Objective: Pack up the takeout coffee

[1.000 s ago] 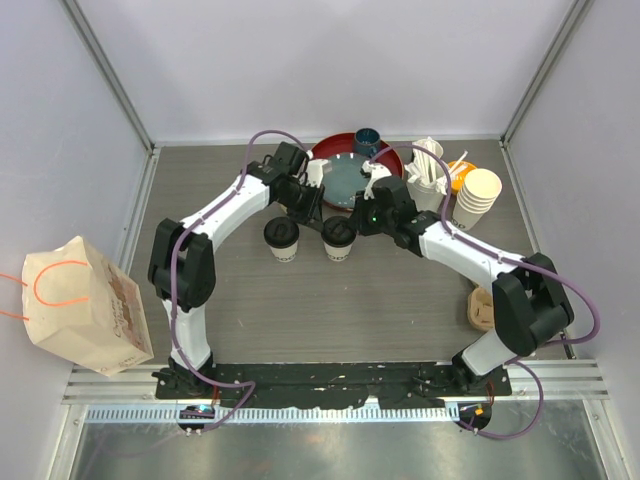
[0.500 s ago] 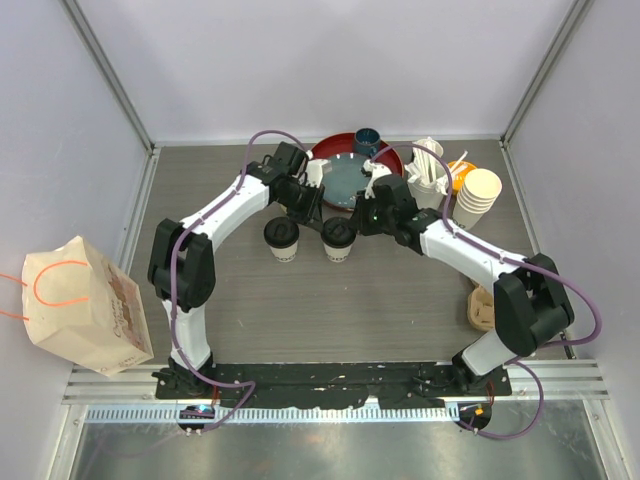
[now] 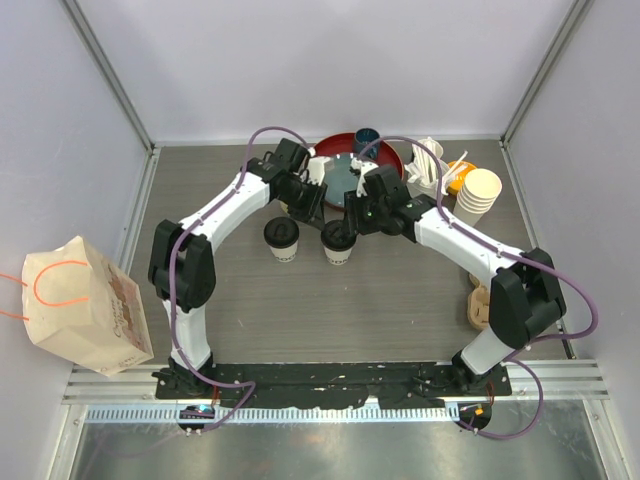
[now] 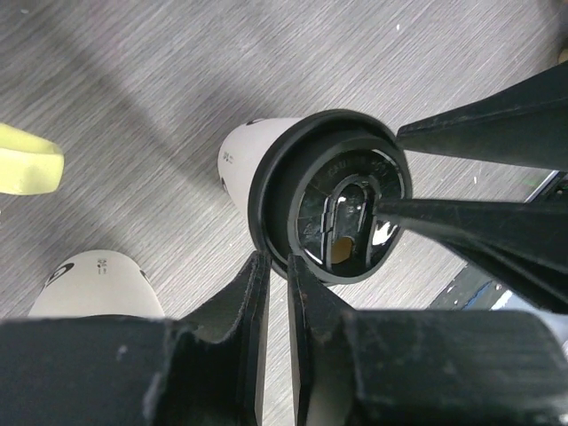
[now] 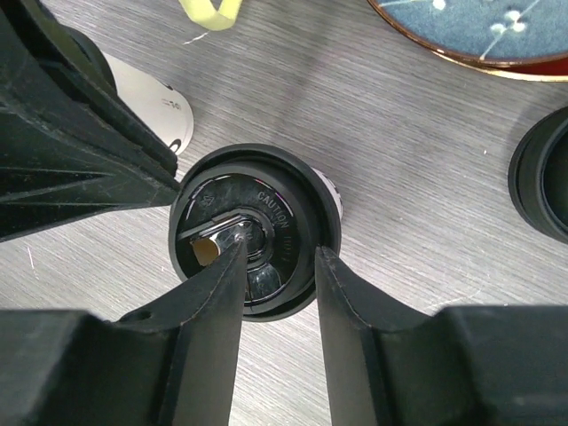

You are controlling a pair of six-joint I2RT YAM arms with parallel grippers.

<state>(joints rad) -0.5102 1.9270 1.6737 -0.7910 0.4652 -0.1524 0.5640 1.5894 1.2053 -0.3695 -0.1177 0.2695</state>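
Note:
Two cream paper takeout coffee cups with black lids stand side by side, the left cup [image 3: 282, 240] and the right cup [image 3: 338, 242]. Both grippers hang over the right cup's lid [image 4: 330, 209]. My left gripper [image 4: 278, 257] has its jaws a thin slit apart at the lid's rim, and whether they still pinch it is unclear. My right gripper [image 5: 280, 250] is open, with one fingertip over the lid's middle [image 5: 248, 231] and the other outside its rim. The left cup's white wall [image 4: 89, 284] shows beside it.
Behind the cups a red tray [image 3: 392, 158] holds a blue plate [image 3: 340, 180] and a dark blue cup [image 3: 366, 139], and a pale mug [image 3: 316, 172] stands beside the tray. Stacked paper cups [image 3: 478, 195] and a cardboard carrier [image 3: 481, 308] are on the right. A brown paper bag [image 3: 82, 302] lies far left.
My right gripper's jaws have spread apart over the lid, and that arm has shifted a little left. The left jaws have parted slightly. Both cups stay in place.

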